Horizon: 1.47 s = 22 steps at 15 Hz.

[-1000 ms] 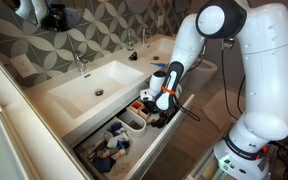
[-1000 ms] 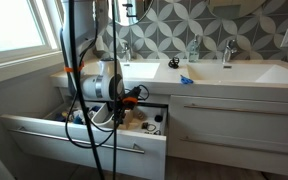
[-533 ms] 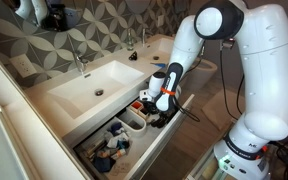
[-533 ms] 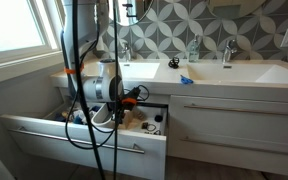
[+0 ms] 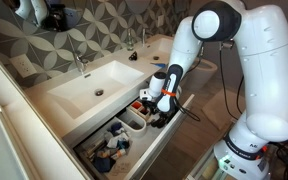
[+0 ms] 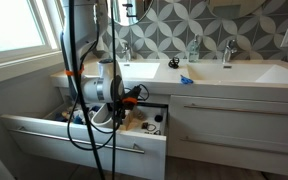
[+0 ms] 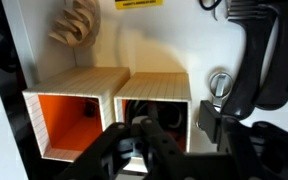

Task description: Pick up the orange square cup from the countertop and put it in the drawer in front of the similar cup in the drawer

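Observation:
In the wrist view two orange square cups stand side by side in the white drawer (image 7: 234,40), walls touching. The right one is the orange square cup (image 7: 156,88); the left one is the similar cup (image 7: 72,100). My gripper (image 7: 184,128) straddles the right cup's right wall, one finger inside and the outer finger (image 7: 216,122) beside the wall with a thin gap showing. In both exterior views the gripper (image 5: 156,102) (image 6: 132,97) is down inside the open drawer (image 6: 84,135), below the countertop (image 6: 224,72). An orange patch (image 6: 137,95) shows at the fingers.
White bins (image 5: 134,121) and mixed clutter (image 5: 109,150) fill the drawer's other end. A metal ring (image 7: 219,83) lies right of the cup. A sink basin (image 5: 89,85) with a chrome tap (image 5: 79,60) sits above. A blue item (image 6: 185,79) lies on the counter.
Both cups stay where they were. The gripper has opened and shifted slightly sideways.

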Motion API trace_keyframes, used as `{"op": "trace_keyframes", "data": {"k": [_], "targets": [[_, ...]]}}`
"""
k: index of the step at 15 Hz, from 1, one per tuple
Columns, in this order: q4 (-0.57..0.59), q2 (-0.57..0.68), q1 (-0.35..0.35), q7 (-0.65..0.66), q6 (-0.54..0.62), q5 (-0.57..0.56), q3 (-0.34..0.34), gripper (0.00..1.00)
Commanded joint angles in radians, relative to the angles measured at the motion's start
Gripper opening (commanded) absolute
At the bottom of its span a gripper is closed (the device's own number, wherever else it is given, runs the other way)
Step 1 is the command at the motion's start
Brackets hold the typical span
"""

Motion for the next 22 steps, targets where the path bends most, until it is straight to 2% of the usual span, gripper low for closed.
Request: {"op": "trace_keyframes", "data": {"k": [1, 4, 8, 12, 16, 19, 20, 21, 22], "targets": [[0.008, -0.01, 0.09, 0.042, 0.043, -0.039, -0.093, 0.79], [-0.018, -0.043, 0.122, 0.06, 0.035, -0.036, -0.122, 0.98], [-0.062, -0.113, 0.162, 0.078, 0.024, -0.041, -0.161, 1.0], [-0.116, -0.214, 0.16, 0.09, -0.015, -0.041, -0.157, 1.0], [-0.167, -0.326, 0.123, 0.115, -0.102, -0.042, -0.118, 1.0], [-0.205, -0.409, 0.064, 0.148, -0.202, -0.022, -0.04, 1.0], [-0.219, -0.434, 0.034, 0.15, -0.229, -0.003, 0.0, 1.0], [-0.233, -0.459, 0.038, 0.114, -0.256, 0.075, 0.015, 1.0], [-0.243, -0.481, 0.013, 0.108, -0.279, 0.121, 0.05, 1.0]]}}
